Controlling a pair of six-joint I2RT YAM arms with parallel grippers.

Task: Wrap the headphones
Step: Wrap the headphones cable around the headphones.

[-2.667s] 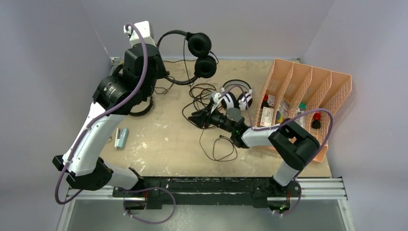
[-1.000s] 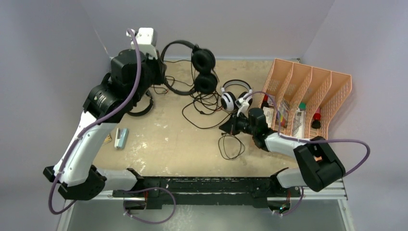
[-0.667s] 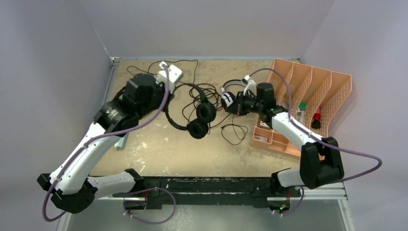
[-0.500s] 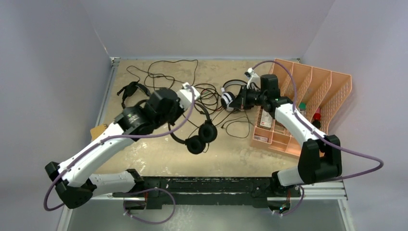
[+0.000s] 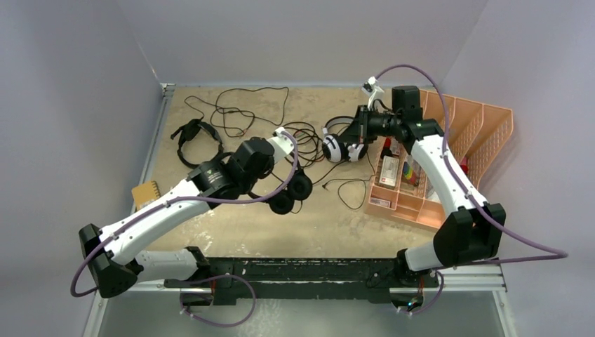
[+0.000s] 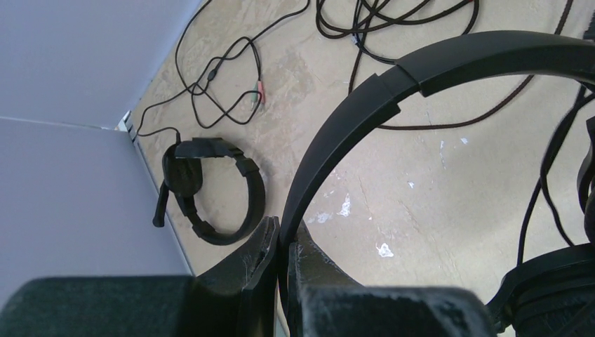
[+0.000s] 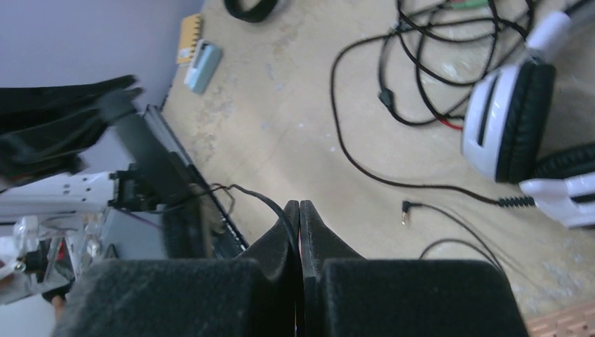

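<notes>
The larger black headphones (image 5: 292, 191) hang at the table's centre, and my left gripper (image 6: 284, 235) is shut on their headband (image 6: 365, 105). The white-and-black headphones (image 5: 339, 145) lie at back right, their white ear cup (image 7: 509, 130) also in the right wrist view. Just right of them, above the table, my right gripper (image 5: 359, 133) is shut on a thin black cable (image 7: 270, 201). The small black headphones (image 5: 194, 135) lie at back left, also seen as a ring (image 6: 214, 189) in the left wrist view. Tangled black cables (image 5: 303, 135) lie between the pairs.
An orange desk organiser (image 5: 459, 130) with small items fills the right side, close under my right arm. A tan notepad (image 5: 145, 191) lies at the left edge, with a light blue item (image 7: 203, 64) beside it. A loose cable (image 5: 235, 107) loops along the back.
My left arm swung from the back left to the centre, carrying the larger black headphones. My right gripper moved from the front centre to the back right beside the white-and-black pair, and is now shut.
</notes>
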